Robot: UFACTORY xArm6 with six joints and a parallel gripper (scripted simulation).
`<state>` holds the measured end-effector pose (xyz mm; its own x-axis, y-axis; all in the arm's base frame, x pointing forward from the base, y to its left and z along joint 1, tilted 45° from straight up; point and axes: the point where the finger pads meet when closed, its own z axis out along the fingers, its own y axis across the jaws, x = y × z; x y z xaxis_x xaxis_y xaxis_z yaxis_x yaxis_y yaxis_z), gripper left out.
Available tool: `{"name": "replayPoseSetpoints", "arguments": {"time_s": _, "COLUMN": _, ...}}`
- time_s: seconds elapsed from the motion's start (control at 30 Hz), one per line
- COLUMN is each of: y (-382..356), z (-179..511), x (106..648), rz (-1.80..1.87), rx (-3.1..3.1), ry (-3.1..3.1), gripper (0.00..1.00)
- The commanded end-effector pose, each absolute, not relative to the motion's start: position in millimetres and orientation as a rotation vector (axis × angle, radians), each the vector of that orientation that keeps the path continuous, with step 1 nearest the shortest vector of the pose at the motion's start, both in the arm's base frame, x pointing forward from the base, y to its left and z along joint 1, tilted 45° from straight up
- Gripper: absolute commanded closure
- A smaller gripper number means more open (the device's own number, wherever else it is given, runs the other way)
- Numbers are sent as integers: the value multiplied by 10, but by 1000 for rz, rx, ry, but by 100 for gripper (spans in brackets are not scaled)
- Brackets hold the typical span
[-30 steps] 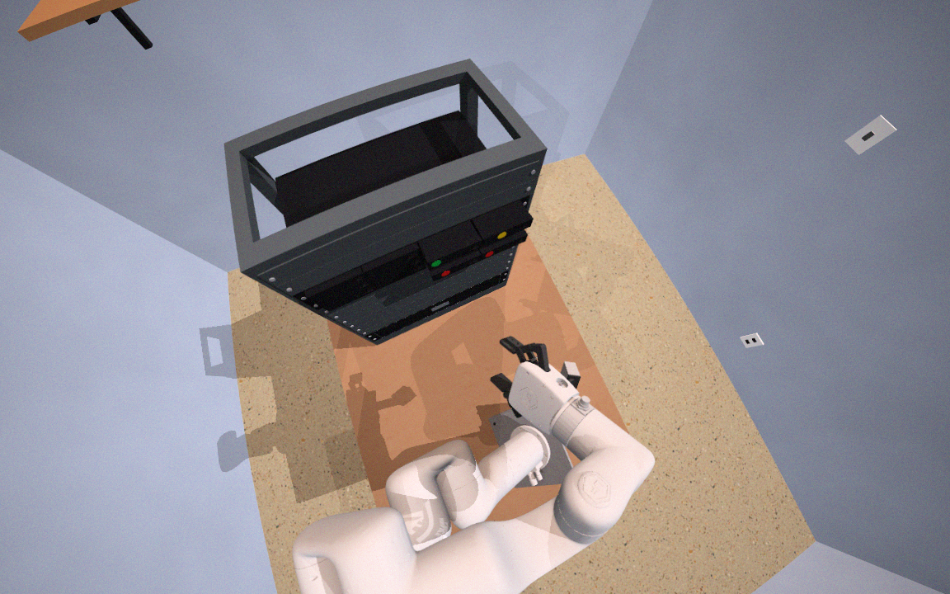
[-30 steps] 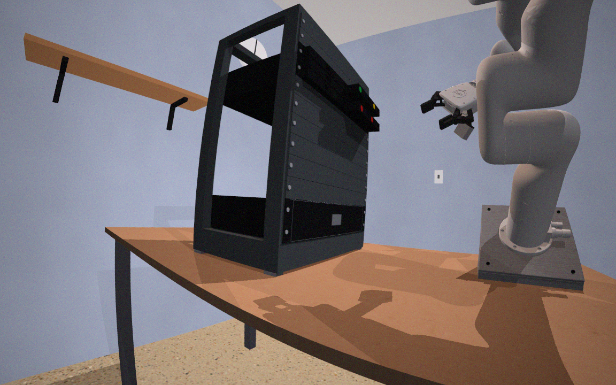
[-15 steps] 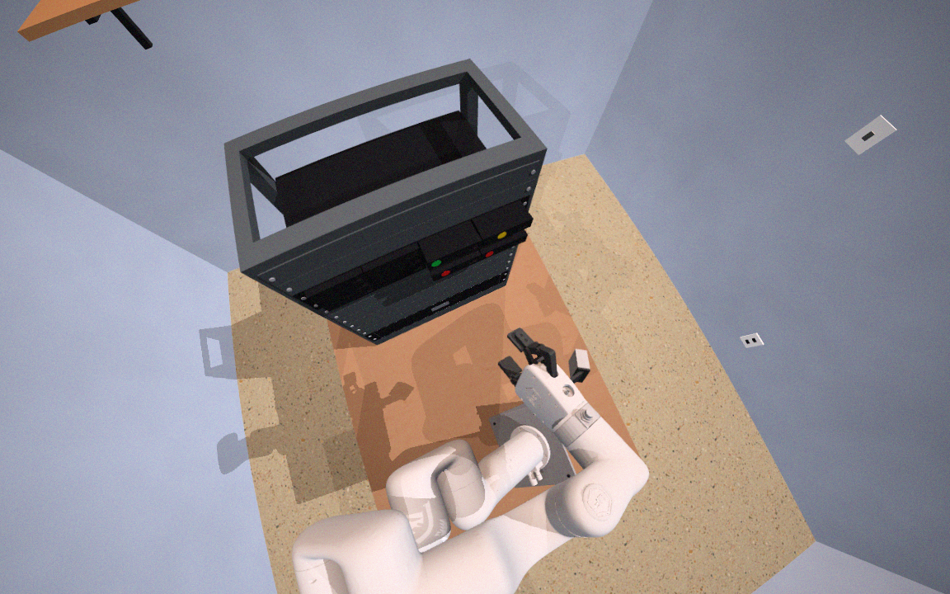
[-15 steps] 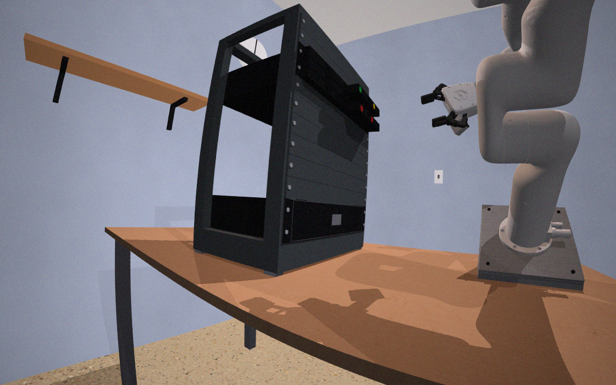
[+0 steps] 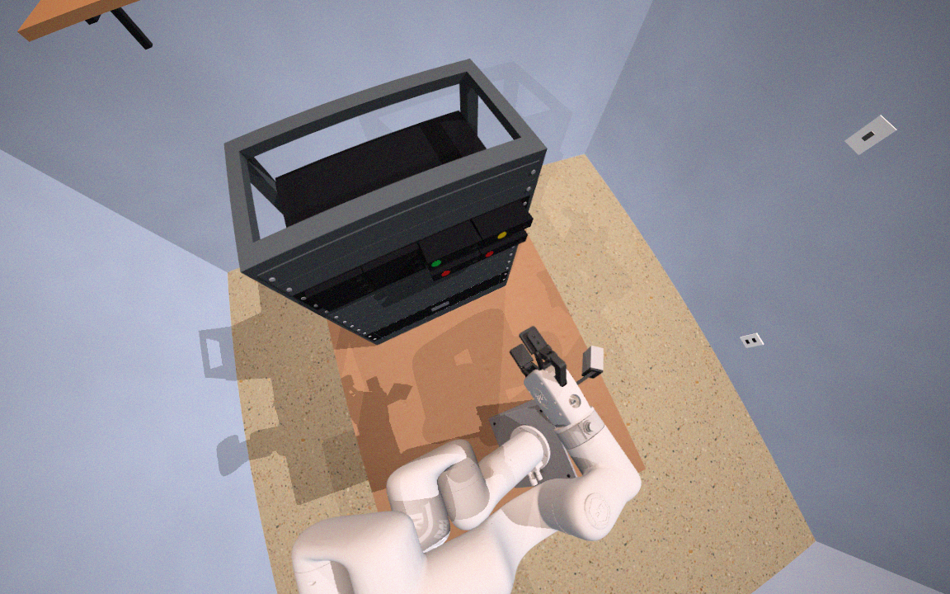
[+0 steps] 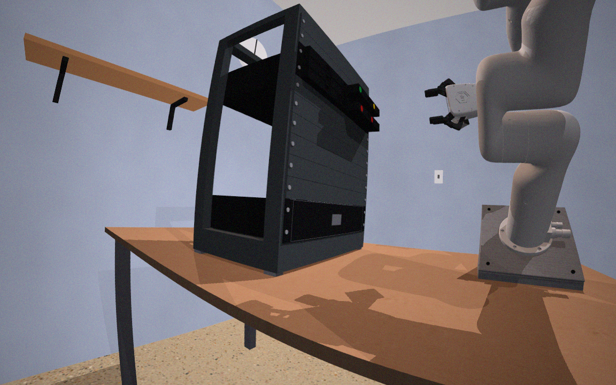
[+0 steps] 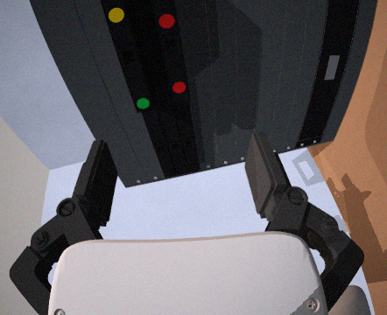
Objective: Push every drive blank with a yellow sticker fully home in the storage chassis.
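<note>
Wrist view: gripper (image 7: 182,171) fully open, nothing betw. fingers. Rack (image 7: 276,35) front fills upper frame, rotated sideways, well apart from fingertips. Four stickers on black chassis strip: yellow sticker (image 7: 116,14), two red stickers (image 7: 167,21) (image 7: 179,87), green sticker (image 7: 143,104). Table (image 7: 381,140) at right.

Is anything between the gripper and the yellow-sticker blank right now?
Nothing visible. The open, empty gripper faces the rack across open air, apart from it. The yellow-sticker blank stands out at the chassis's end, beside the red and green ones, its face uncovered.
</note>
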<state>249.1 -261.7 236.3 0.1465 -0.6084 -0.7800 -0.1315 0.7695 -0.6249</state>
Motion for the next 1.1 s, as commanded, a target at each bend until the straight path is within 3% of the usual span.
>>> {"name": "replayPoseSetpoints", "arguments": {"time_s": 0.0, "y": -2713, "z": 2365, "x": 2481, "rz": -475, "rx": -646, "ry": 1396, "gripper": 0}}
{"name": "replayPoseSetpoints", "arguments": {"time_s": 1.07, "y": -2808, "z": 2355, "x": 2453, "rz": -573, "rx": -636, "ry": 1395, "gripper": 0}}
